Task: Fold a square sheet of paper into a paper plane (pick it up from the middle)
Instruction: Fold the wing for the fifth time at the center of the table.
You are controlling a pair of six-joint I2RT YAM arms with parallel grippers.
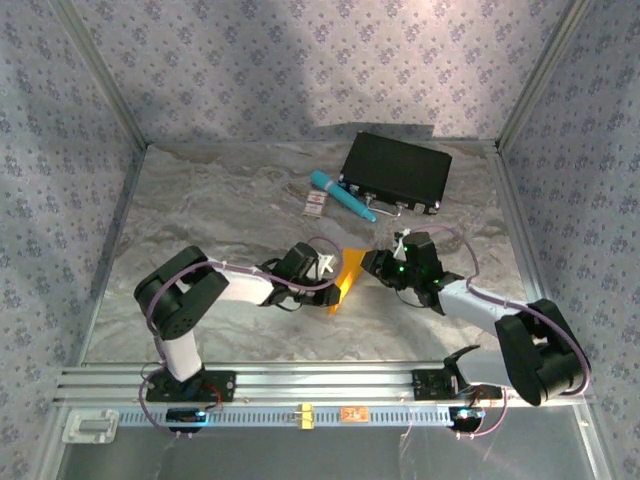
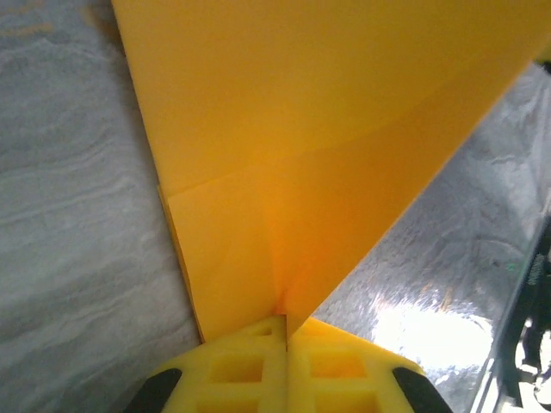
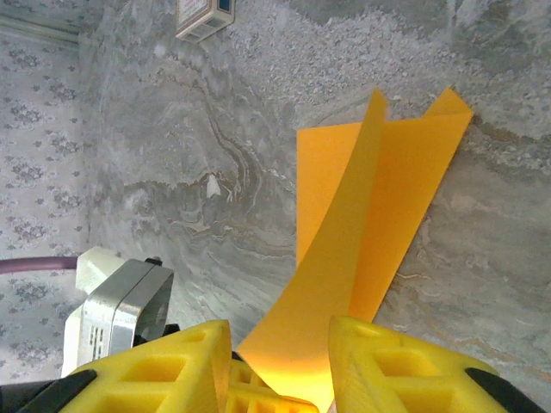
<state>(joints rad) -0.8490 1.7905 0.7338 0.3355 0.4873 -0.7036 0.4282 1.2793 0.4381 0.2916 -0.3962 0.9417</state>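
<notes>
The square sheet of paper point(image 1: 347, 275) is orange-yellow and creased, and it stands partly raised off the grey marbled table between the two arms. My left gripper point(image 1: 325, 268) is shut on its edge. In the left wrist view the yellow jaws point(image 2: 286, 323) meet on the paper point(image 2: 327, 129) where a fold line runs in. My right gripper point(image 1: 372, 265) is on the sheet's other side. In the right wrist view a lifted flap of the paper point(image 3: 405, 198) runs down between the yellow fingers point(image 3: 387, 361) of the right gripper point(image 3: 280, 344). Those fingers stand apart, so it is open around the flap.
A black case point(image 1: 395, 172) lies at the back right, with a teal pen point(image 1: 342, 194) and a small white-and-red card point(image 1: 316, 205) in front of it. The card point(image 3: 202, 13) is far from the sheet. Patterned walls enclose the table; a metal rail point(image 1: 300, 385) runs along the near edge.
</notes>
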